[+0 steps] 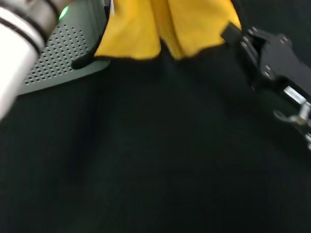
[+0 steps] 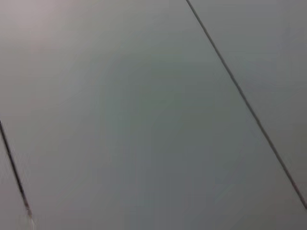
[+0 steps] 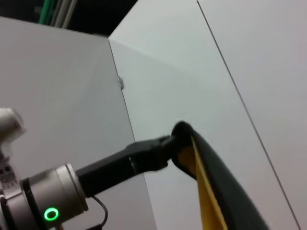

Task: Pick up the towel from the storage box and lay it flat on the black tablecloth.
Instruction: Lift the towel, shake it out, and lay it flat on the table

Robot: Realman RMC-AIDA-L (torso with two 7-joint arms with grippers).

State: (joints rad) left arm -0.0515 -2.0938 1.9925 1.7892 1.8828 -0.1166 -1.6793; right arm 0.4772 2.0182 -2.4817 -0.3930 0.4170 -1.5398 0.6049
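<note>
While the tablecloth (image 1: 148, 165) spreads below and the box (image 1: 60, 54) sits at its far left, our towel (image 1: 165, 20) hangs soft and light above, both grippers, left (image 3: 180, 132) and right (image 1: 232, 34), pinching corners.

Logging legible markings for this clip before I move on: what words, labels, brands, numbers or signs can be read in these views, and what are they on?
None can be read.
A small white patch on the right gripper body may be a label; too blurred to read.
The storage box shows only rows of holes, no label in view.
The towel, the black tablecloth and the left gripper carry no text.
</note>
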